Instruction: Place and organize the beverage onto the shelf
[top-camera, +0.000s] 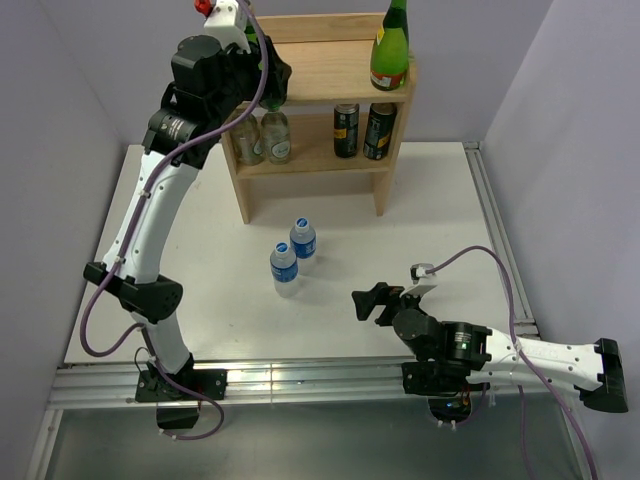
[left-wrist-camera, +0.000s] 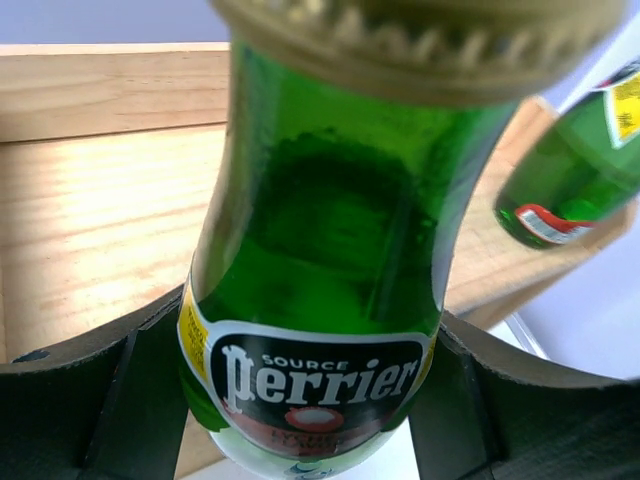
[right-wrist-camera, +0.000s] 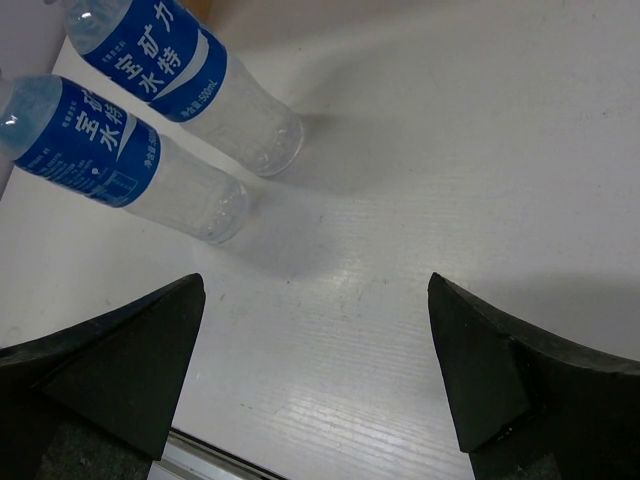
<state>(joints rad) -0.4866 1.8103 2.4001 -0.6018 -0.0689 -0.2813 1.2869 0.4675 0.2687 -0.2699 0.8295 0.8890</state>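
Right pincer: my right gripper (top-camera: 366, 303) (right-wrist-camera: 315, 300) is low over the table (top-camera: 430, 200), near my bases. Its 2 fingers (right-wrist-camera: 120, 370) stand wide apart and hold nothing.

Water bottles: 2 water bottles (top-camera: 284, 268) (right-wrist-camera: 120, 155) with blue labels stand upright on the table just in front of my right pincer. They are close side by side. The second one (top-camera: 303, 238) (right-wrist-camera: 180, 70) is a little farther from me, toward the shelf. My right pincer does not touch them.

Left arm: it reaches up and far forward, to the left end of the shelf top.

Left pincer: my left gripper (top-camera: 268, 78) (left-wrist-camera: 310, 400) is clamped on a green Perrier bottle (left-wrist-camera: 320, 250). 1 finger presses on each side, at the height of the label. The bottle is upright, with its gold cap toward my wrist camera. I cannot tell if its base rests on the board.

Shelf: the light wood shelf (top-camera: 330, 70) (left-wrist-camera: 90, 220) stands at the far edge of the table, against the back wall. It has 2 tiers.

Lower tier: 2 clear glass bottles (top-camera: 262, 138) stand at the left, partly behind my left arm. 2 dark cans (top-camera: 346, 130) stand at the right.

Top board: a second green bottle (top-camera: 391, 48) (left-wrist-camera: 570, 180) stands upright at the right end. It is well apart from the bottle in my left pincer.
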